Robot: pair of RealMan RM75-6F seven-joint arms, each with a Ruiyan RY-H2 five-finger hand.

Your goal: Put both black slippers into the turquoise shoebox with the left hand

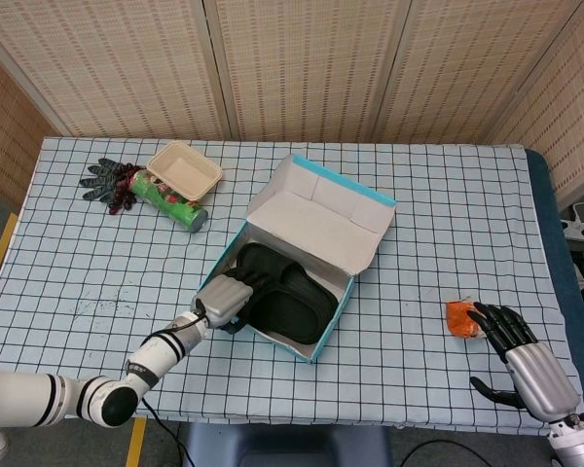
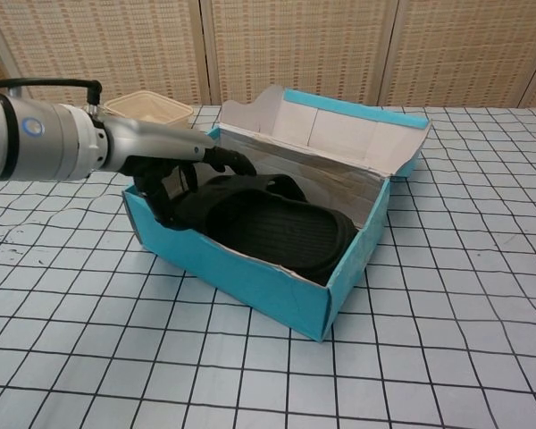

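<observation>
The turquoise shoebox (image 1: 323,334) (image 2: 250,284) stands mid-table with its lid (image 1: 321,219) tipped open at the back. Both black slippers (image 1: 284,297) lie inside it, overlapping; the chest view shows mainly the upper slipper (image 2: 272,222). My left hand (image 1: 224,300) (image 2: 165,161) hovers at the box's left end, its dark fingers (image 2: 158,192) spread and hanging over the slipper's strap end and the box wall, gripping nothing. My right hand (image 1: 516,352) hovers over the table at the front right, fingers apart and empty, beside a small orange object (image 1: 459,318).
A beige food container (image 1: 184,170) (image 2: 150,107), a green can (image 1: 168,201) lying on its side and a black glove (image 1: 107,181) sit at the back left. Checked tablecloth shows between the box and the right hand.
</observation>
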